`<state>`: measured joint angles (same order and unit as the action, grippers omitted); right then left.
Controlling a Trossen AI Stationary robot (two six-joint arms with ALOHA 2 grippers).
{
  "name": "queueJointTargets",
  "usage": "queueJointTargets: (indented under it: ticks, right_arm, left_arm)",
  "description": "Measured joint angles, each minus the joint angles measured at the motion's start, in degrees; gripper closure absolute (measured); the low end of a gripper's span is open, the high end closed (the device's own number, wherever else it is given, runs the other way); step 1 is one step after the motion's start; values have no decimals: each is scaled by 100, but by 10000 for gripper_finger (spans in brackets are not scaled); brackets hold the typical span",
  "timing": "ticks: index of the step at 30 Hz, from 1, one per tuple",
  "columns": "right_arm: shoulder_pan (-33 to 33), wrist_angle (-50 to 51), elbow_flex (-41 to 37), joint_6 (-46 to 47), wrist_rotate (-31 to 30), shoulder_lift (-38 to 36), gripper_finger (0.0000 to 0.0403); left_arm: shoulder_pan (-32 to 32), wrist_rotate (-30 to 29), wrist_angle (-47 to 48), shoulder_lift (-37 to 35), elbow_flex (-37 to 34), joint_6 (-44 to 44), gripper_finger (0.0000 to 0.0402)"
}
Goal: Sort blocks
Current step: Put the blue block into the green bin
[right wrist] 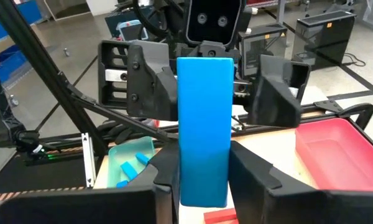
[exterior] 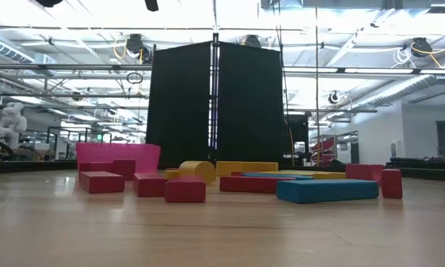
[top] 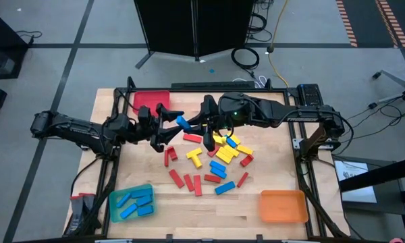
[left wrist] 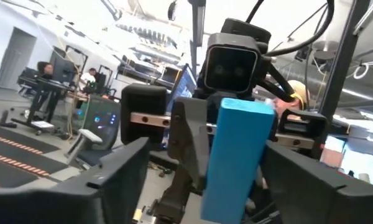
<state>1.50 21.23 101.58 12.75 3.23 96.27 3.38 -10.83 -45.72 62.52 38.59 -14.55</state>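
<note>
Blue block (right wrist: 204, 130) fills the right wrist view, upright between the right end effector (top: 201, 123) fingers, which are clamped on it. High view: that block (top: 183, 123) hangs above the desk (top: 209, 209) at about 11 o'clock from desk centre, between both arms. Left end effector (top: 166, 125) faces it, fingers spread wide on either side of the block; contact looks absent, but hard to tell from these angles. Left wrist view shows the same blue block (left wrist: 236, 155) standing between the open left fingers (left wrist: 121, 168).

Loose pile of red, yellow and blue blocks (top: 212, 162) lies around desk centre, spreading toward 4 o'clock. Green tray (top: 131, 202) at 7 o'clock holds several blue blocks. Orange tray (top: 282, 206) sits at 5 o'clock. Red tray (top: 151, 100) sits at 11 o'clock.

Low view: red blocks (exterior: 133, 183) and one blue block (exterior: 326, 190) lie flat on the desk.
</note>
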Motion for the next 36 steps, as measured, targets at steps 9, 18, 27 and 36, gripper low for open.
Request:
queueJointTargets:
  ticks: [9, 18, 27, 36]
  right_arm:
    - [-9, -94, 11, -41, 16, 0, 322]
    - [17, -8, 9, -74, 128, 26, 322]
    - [7, -26, 9, -53, -101, 27, 322]
    - [0, -168, 9, -149, -186, 26, 322]
  left_arm:
    - [-189, 198, 277, 78, 335, -14, 44]
    - [-238, 889, 587, 674, 922, -113, 43]
    - [-271, 937, 1607, 106, 909, -29, 42]
    - [-265, 924, 1618, -194, 907, 43, 43]
